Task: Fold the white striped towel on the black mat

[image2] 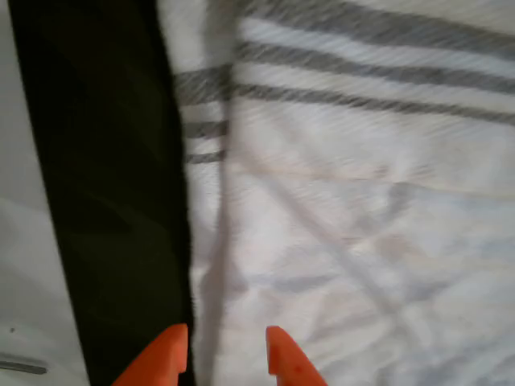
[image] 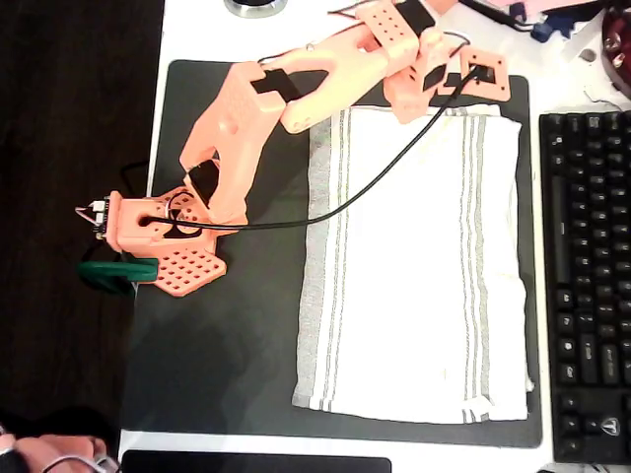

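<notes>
Reaching over the far edge of the white striped towel, the orange claw hovers with its two fingertips slightly apart, gripping nothing. In the wrist view, the towel's edge runs straight up from between the fingertips; white cloth with grey stripes spreads to the claw's right, and the black mat lies to its left, with pale tabletop beyond. Seen from overhead, the towel lies flat on the mat, and a black keyboard sits beside it.
</notes>
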